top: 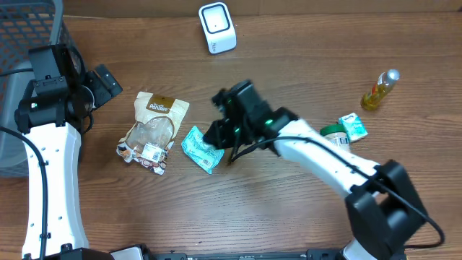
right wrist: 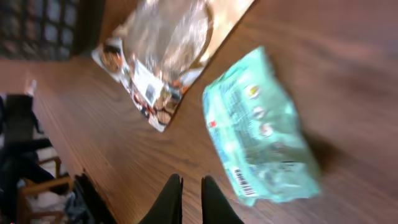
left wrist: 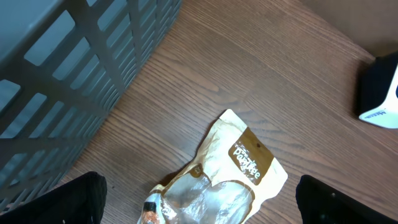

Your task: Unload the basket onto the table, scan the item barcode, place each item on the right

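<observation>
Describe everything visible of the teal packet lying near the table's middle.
The teal packet is a soft, crinkly plastic pouch with white printing and a barcode facing up near one end. It lies flat on the wooden table, close beside the snack bag. The shut right gripper is near it, not holding it.

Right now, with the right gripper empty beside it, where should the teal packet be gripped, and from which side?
Probably the teal packet by the end farthest from its barcode, with the right gripper coming down from above. The packet lies flat on the table and looks soft, so pinching that thin end should lift it and leave the barcode uncovered.
</observation>
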`<state>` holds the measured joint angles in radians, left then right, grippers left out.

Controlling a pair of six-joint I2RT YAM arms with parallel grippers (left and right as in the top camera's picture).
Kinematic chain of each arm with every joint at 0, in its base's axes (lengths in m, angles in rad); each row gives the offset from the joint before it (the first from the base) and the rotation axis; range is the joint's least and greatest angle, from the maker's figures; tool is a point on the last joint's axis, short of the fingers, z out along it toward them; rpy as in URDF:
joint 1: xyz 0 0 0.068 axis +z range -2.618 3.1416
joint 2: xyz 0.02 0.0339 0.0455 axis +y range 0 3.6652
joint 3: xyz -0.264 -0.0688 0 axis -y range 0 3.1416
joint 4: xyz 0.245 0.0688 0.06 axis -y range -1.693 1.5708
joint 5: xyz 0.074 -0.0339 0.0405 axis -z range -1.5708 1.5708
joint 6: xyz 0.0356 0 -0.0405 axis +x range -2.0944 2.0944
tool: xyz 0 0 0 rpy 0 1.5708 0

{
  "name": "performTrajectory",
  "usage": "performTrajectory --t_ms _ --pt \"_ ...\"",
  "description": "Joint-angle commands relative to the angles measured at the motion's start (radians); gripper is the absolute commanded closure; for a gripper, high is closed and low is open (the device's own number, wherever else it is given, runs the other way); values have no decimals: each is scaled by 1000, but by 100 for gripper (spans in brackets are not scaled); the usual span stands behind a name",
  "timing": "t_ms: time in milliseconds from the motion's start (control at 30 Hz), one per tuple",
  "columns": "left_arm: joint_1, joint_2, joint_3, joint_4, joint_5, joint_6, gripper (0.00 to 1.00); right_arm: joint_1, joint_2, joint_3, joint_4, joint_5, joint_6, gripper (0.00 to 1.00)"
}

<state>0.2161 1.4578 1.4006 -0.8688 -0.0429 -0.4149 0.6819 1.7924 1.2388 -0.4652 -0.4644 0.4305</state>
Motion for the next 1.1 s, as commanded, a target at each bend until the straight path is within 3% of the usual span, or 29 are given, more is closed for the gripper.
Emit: performTrajectory --t_ms 0,367,867,1067 --pt "-2 -5 21 1 -16 15 0 56 72 8 27 68 59 92" --pt "-2 -5 21 1 -16 15 0 76 199 8 74 43 97 94" --pt "-2 -5 21 1 -16 15 0 53 273 4 6 265 281 96" --pt "-2 -5 21 1 -16 15 1 45 272 5 5 257 280 96"
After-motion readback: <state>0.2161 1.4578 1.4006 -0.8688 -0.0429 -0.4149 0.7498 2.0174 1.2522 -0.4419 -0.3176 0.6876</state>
